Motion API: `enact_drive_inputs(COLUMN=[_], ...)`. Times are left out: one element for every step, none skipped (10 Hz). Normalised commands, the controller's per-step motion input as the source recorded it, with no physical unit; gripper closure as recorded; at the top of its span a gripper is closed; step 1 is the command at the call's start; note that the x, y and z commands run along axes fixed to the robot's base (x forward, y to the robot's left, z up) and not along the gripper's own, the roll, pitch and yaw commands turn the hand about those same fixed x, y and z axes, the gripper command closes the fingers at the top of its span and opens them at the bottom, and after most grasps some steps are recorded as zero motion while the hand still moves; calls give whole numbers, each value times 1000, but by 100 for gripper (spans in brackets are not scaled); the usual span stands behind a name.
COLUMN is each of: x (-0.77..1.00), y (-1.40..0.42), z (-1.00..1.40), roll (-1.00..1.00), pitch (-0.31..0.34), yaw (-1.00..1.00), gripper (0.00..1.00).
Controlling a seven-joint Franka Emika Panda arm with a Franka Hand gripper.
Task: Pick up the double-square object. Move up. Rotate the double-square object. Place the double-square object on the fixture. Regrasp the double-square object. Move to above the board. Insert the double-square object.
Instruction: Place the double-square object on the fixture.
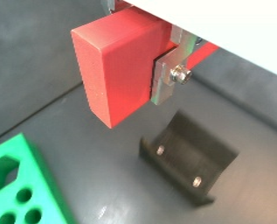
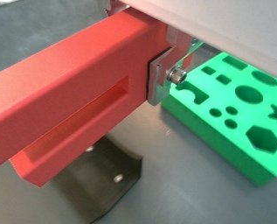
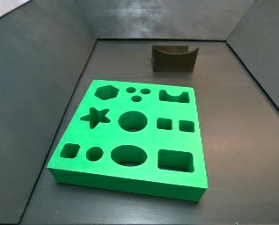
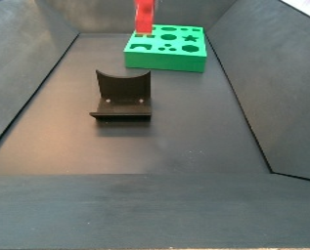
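My gripper (image 1: 127, 74) is shut on the red double-square object (image 1: 106, 79) and holds it in the air. One silver finger plate (image 1: 166, 80) presses on its side; the other finger is hidden behind it. It also shows in a wrist view (image 2: 71, 96), with its recessed face towards the camera. In a side view the object (image 4: 143, 15) hangs upright, high above the floor near the green board (image 4: 168, 47); the gripper is cut off there. The dark fixture (image 4: 120, 95) stands on the floor below, and shows in both wrist views (image 1: 190, 156) (image 2: 100, 188). The object touches neither.
The green board (image 3: 135, 132) with star, hexagon, circle and square holes lies on the dark floor, with the fixture (image 3: 173, 56) beyond its far end. Sloping dark walls (image 4: 26, 78) enclose the floor on all sides. The board also shows in both wrist views (image 1: 18, 188) (image 2: 234, 101).
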Motion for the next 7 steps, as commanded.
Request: enact_drive_inputs(x=[776, 709, 537, 381, 283, 191, 99], y=[-22, -13, 5, 24, 31, 35, 35], z=[-351, -223, -85, -41, -35, -26, -18], roll=[-1000, -1000, -1000, -1000, -1000, -1000, -1000], pitch=[63, 65, 79, 100, 109, 118, 129], yaw=[23, 20, 14, 6, -2, -13, -24], gripper=[100, 100, 100, 100, 100, 100, 100])
